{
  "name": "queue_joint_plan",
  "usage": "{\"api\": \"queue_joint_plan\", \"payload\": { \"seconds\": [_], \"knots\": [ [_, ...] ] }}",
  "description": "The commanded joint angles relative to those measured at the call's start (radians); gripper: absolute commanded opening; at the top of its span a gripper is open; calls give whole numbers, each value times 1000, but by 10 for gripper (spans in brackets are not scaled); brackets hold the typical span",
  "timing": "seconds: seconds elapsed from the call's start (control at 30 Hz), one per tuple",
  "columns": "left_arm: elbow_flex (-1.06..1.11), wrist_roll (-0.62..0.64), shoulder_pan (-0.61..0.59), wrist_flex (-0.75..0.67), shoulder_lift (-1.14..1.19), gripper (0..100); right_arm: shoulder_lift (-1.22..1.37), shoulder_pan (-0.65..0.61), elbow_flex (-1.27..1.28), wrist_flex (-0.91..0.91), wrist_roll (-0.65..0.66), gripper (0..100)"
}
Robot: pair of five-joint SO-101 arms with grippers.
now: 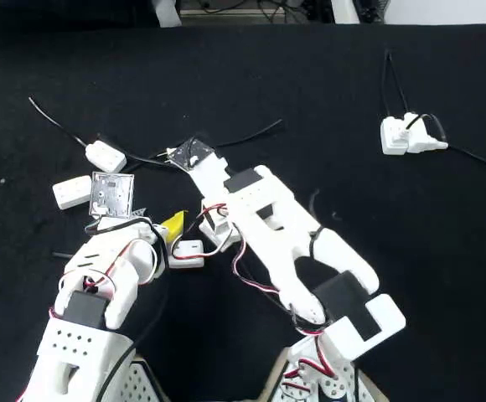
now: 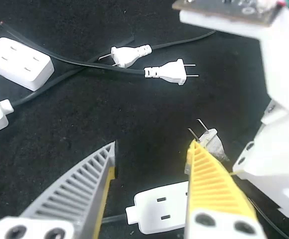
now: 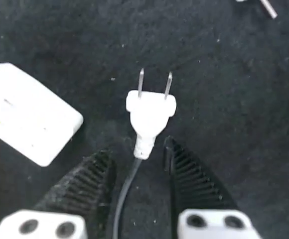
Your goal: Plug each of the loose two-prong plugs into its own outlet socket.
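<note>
Outlet sockets (image 1: 105,156) (image 1: 71,192) (image 1: 186,253) (image 1: 396,136): four. Loose plugs (image 2: 129,54) (image 2: 168,72) (image 2: 210,139): three. Plugged-in plug (image 1: 424,142): one. Arms (image 1: 100,280) (image 1: 285,230): two.

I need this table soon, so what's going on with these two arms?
Two arms are partway through plugging loose plugs into white sockets on the black table. The right gripper is open, straddling the cord just behind one plug, not gripping yet. The left gripper is open above a socket. Another plug lies loose nearby, and the far socket seems to already hold one.
</note>
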Motion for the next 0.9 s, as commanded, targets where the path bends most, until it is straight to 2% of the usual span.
{"api": "queue_joint_plan", "payload": {
  "seconds": [0.0,0.2,0.87],
  "knots": [
    [-15,-9,-8,-8,-5,234,5,12,-53,-26,-8,127],
    [-15,-9,-8,-8,-5,234,28,18,-47,-84,-3,127],
    [-15,-9,-10,-8,-5,234,73,83,-4,-83,38,127]
  ]
}}
